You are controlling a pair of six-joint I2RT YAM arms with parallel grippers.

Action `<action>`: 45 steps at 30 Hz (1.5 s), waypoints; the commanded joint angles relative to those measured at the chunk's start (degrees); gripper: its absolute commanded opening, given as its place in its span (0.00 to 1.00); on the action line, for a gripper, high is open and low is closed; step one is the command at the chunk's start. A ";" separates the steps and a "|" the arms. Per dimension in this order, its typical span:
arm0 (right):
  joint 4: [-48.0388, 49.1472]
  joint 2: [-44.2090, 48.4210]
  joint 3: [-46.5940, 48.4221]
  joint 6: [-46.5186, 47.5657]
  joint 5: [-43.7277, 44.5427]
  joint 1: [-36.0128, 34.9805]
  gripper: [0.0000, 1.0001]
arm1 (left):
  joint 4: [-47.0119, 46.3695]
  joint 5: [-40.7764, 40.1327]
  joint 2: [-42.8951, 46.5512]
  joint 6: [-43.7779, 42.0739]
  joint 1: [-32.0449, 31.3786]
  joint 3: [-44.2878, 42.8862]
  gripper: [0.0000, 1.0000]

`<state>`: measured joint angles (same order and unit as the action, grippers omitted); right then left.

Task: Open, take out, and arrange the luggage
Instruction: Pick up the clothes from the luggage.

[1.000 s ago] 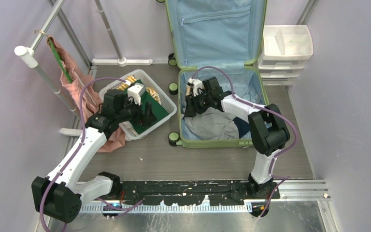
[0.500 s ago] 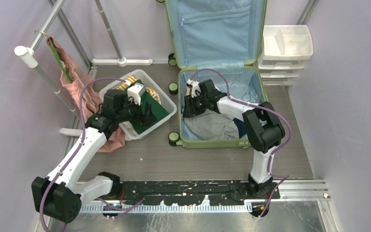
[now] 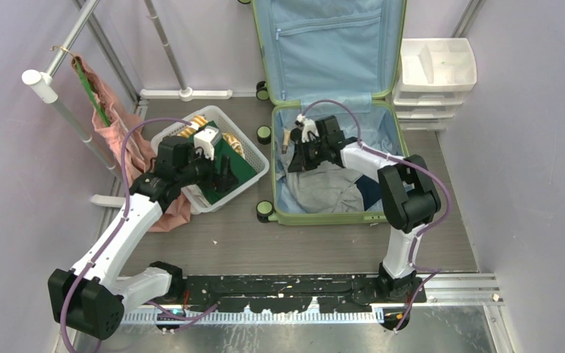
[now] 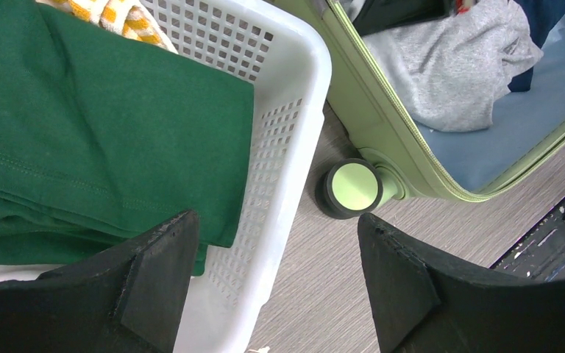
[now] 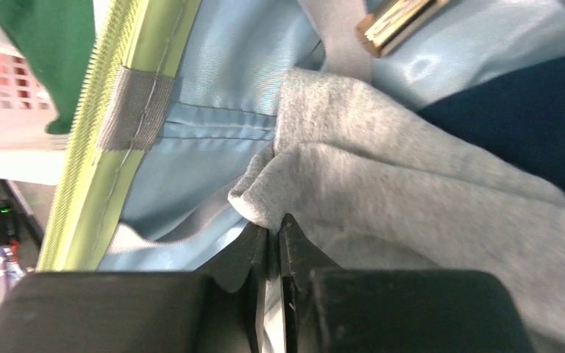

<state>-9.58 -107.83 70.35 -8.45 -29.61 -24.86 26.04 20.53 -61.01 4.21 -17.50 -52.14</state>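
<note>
The right gripper [image 5: 272, 246] clamps a grey fleece garment [image 5: 427, 213] inside the light-green hard-shell suitcase [image 3: 324, 218]; the left gripper [image 4: 279, 287] gapes over the white mesh plastic basket [image 4: 294, 110].

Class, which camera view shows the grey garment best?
Right wrist: the grey garment close up, a fold pinched in the shut right gripper. Top external shows it small, partly under the arm; left wrist catches only part.

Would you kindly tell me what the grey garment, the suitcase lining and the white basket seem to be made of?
Grey garment: soft knit, probably cotton-blend fleece; matte, flecked, fuzzy. Suitcase lining: thin woven synthetic, perhaps polyester; pale blue with a satin sheen. Basket: moulded white plastic; smooth, rigid grid of holes.
</note>
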 commanded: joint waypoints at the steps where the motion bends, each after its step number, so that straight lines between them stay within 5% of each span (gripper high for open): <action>1: 1.22 6.58 0.57 -1.22 -10.76 5.46 0.10 | -2.00 0.96 0.47 0.14 0.27 -0.47 0.80; 8: 3.09 8.56 -0.87 -3.48 -18.29 9.66 0.08 | -7.32 9.16 -1.05 6.79 0.25 0.28 0.82; 15: 10.24 10.97 -3.11 -10.26 -22.01 11.89 0.08 | -19.80 15.78 -0.76 25.04 -2.11 2.42 0.82; 22: 15.71 12.51 -4.87 -14.98 -23.11 12.32 0.08 | -31.19 -2.49 -2.68 33.19 -17.11 4.02 0.85; 30: 17.73 13.31 -5.57 -17.59 -22.70 12.89 0.07 | -33.36 -15.81 -13.69 38.90 -25.49 -2.17 0.88; 45: 17.93 14.37 -5.56 -18.75 -23.11 13.51 0.05 | -36.05 -18.78 -33.83 39.17 -27.48 -12.15 0.86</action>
<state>4.73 -97.01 64.25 -26.13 -51.09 -11.51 -5.23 3.55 -92.55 43.38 -44.69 -61.08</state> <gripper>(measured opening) 0.136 0.863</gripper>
